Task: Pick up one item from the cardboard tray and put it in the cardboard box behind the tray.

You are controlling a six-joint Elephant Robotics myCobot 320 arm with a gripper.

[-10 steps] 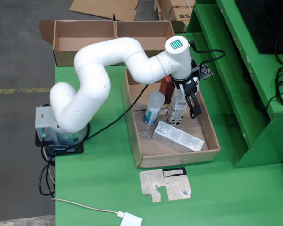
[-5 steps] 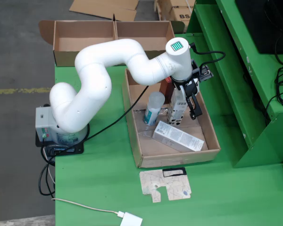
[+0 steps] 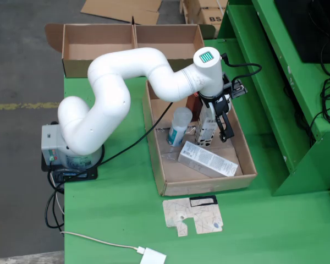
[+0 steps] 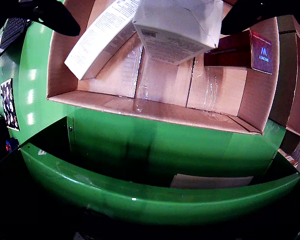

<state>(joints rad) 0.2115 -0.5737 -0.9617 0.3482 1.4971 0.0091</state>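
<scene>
1. The gripper (image 3: 215, 127) hangs over the middle of the cardboard tray (image 3: 164, 181), and its dark fingers (image 3: 229, 130) are open around a small white carton (image 3: 207, 130), standing upright in the tray.
2. In the camera riding on the gripper, the same white carton (image 4: 179, 27) fills the top centre, printed face toward the lens, with a dark finger (image 4: 250, 15) at the upper right and another dark shape at the upper left.
3. Just left of the upright carton in the fixed view stands a clear plastic bottle (image 3: 180, 126) with a bluish label, upright and close to the carton but apart from it.
4. In front of them, a long white box (image 3: 207, 159) lies flat and angled across the tray floor; the wrist camera shows that long white box (image 4: 100, 37) slanting along the left of the upright carton.
5. A dark red box (image 3: 193, 102) sits at the back of the tray, partly hidden by the arm; the wrist camera catches it (image 4: 247, 50) against the tray's right wall.
6. The white arm (image 3: 121, 82) curls from its grey base (image 3: 55, 146) at the table's left edge across to the tray.
7. Behind the tray is the cardboard box (image 3: 71, 63), open, split in two by a divider.
8. On the green table (image 3: 121, 220), in front of the tray, lies a flat scrap of cardboard (image 3: 193, 215), and a white adapter (image 3: 153, 256) rests at the near edge.
</scene>
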